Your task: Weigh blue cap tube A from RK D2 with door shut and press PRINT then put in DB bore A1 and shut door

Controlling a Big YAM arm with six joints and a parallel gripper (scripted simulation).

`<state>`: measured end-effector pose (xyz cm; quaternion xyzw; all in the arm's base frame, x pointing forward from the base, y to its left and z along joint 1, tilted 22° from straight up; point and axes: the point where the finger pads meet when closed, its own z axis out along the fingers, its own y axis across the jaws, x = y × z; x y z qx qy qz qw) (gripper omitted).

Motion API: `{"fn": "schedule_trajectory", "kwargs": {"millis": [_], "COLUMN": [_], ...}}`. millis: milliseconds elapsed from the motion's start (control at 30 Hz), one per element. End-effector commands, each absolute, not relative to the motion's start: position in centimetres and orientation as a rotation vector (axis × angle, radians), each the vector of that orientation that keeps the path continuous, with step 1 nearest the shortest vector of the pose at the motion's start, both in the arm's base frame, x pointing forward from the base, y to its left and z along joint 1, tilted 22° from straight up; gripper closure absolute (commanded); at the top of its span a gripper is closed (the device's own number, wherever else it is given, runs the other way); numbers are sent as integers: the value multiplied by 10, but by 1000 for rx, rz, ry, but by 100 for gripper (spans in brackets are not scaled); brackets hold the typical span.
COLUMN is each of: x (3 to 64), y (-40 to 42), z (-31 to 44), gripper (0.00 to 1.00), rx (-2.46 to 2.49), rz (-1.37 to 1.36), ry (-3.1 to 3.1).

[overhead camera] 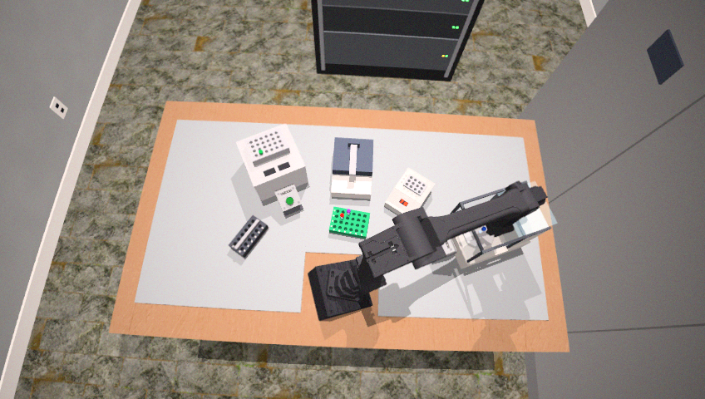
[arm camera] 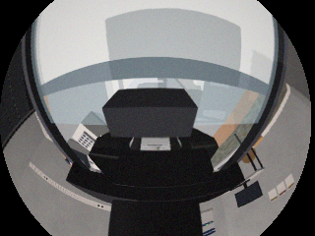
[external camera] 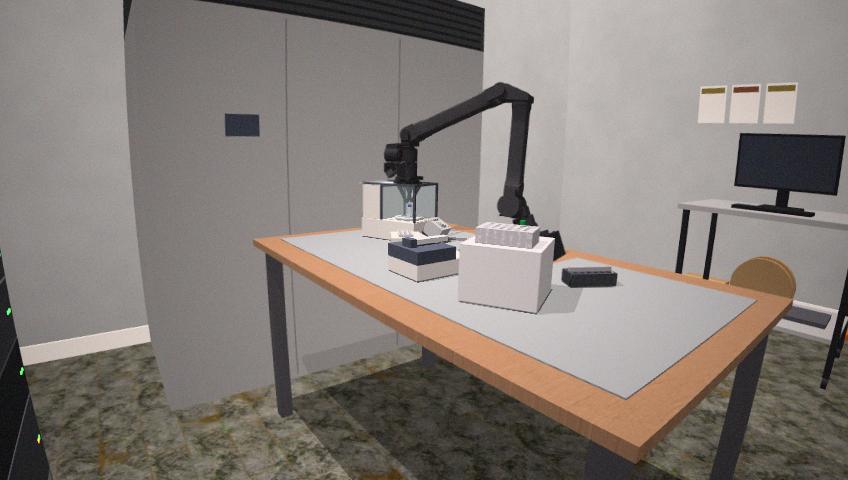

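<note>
Tube A with its blue cap (overhead camera: 483, 229) stands upright inside the balance's glass box (overhead camera: 495, 238); the exterior view also shows it (external camera: 409, 206) on the pan. My gripper (external camera: 409, 199) reaches down through the open top, its fingers partly open on either side of the tube's upper part. I cannot see whether they touch it. The top pane (overhead camera: 536, 219) is slid to the far side. The dry block DB (overhead camera: 409, 191) stands left of the balance. The wrist view shows mostly the gripper body and the walls.
The green rack RK (overhead camera: 349, 222) holds a red-capped and a purple-capped tube. Behind it stand the mixer MX (overhead camera: 271, 163), which holds a green-capped tube, and the spectrophotometer SP (overhead camera: 347, 167). The magnet block MG (overhead camera: 248, 235) lies at the left. The balance's glass walls surround my fingers.
</note>
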<state>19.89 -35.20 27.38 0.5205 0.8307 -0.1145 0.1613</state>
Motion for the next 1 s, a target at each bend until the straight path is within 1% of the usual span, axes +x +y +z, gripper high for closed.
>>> {"fn": "schedule_trajectory", "kwargs": {"millis": [0, 900, 967], "x": [202, 202, 206], "y": [-357, -357, -357], "z": [288, 288, 303], "gripper": [64, 64, 64], "rx": [1471, 1471, 1459], "rz": [-342, -342, -347], "ry": [2347, 2347, 2335]}}
